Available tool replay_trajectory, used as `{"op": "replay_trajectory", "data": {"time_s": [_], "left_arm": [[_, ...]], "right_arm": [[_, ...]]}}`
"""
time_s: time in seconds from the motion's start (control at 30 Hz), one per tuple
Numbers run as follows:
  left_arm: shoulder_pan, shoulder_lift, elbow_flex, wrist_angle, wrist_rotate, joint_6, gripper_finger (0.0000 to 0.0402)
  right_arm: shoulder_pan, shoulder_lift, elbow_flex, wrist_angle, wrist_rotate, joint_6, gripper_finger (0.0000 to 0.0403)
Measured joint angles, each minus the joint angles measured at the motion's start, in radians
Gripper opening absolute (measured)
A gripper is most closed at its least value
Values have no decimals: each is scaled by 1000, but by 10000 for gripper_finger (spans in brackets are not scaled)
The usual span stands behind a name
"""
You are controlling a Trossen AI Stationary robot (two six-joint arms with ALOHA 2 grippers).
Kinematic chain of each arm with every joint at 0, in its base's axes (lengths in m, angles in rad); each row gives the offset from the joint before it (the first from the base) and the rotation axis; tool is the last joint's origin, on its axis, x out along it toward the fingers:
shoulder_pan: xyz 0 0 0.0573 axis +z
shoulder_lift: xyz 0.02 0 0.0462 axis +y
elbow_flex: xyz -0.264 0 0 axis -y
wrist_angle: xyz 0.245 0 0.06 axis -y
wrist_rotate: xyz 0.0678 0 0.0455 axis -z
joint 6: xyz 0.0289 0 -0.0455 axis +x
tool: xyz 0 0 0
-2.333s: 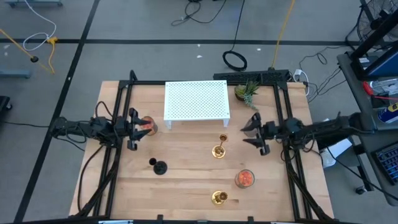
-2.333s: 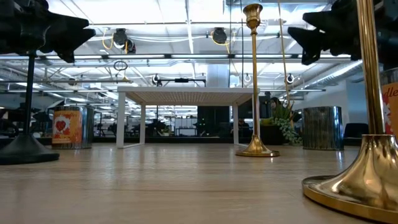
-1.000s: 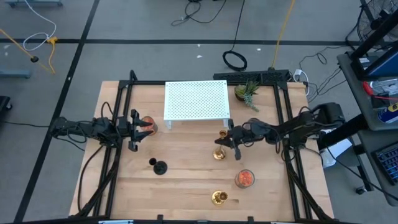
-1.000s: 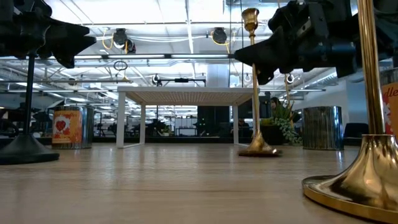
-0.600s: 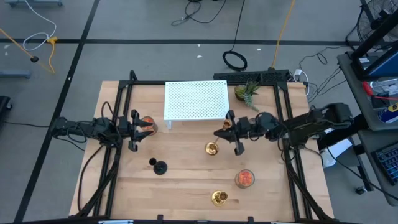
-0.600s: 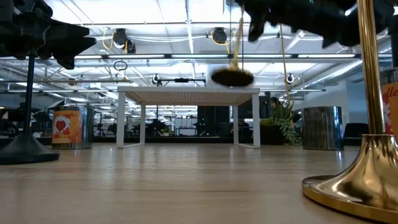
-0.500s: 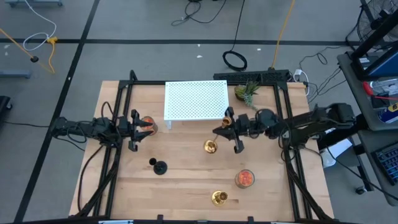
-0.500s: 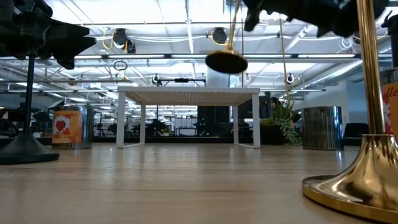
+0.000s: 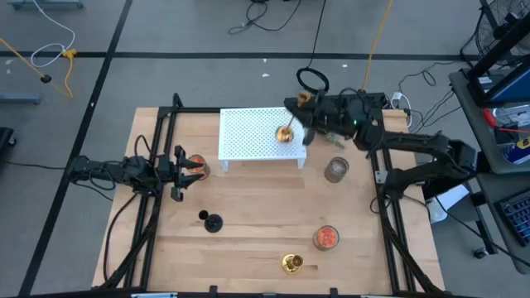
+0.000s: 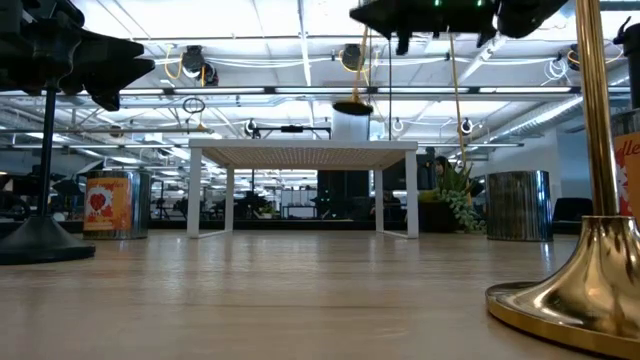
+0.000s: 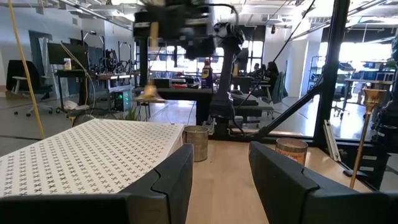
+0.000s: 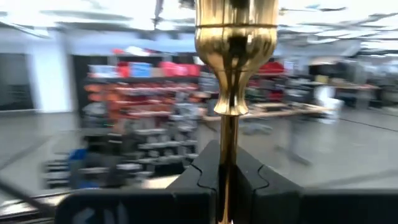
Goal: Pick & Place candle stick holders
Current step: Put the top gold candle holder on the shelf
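Writing can be made out in only one spot: red letters reading "elle" on a jar (image 10: 626, 170) at the right edge of the low view, cut off by the frame. The tin (image 10: 108, 204) near the table's left side carries a red heart picture, its text too small to read. The right gripper (image 9: 303, 122) pinches a brass candlestick (image 9: 285, 132) by its thin stem and holds it in the air over the right part of the white perforated stand (image 9: 248, 136); its top is cropped in the right wrist view. A second brass candlestick (image 9: 291, 263) stands at the near edge, the black candlestick (image 9: 212, 222) near left. The left gripper (image 9: 189, 170) waits at the left, fingers spread.
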Motion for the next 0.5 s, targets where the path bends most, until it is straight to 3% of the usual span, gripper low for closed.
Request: {"op": "replay_trajectory", "data": {"time_s": [0.17, 0.5], "left_arm": [[0, 0, 0, 0, 0, 2, 166], [0, 0, 0, 1, -9, 10, 166]], "right_arm": [[-106, 23, 0, -48, 77, -14, 6], [-178, 147, 0, 39, 49, -28, 6]]}}
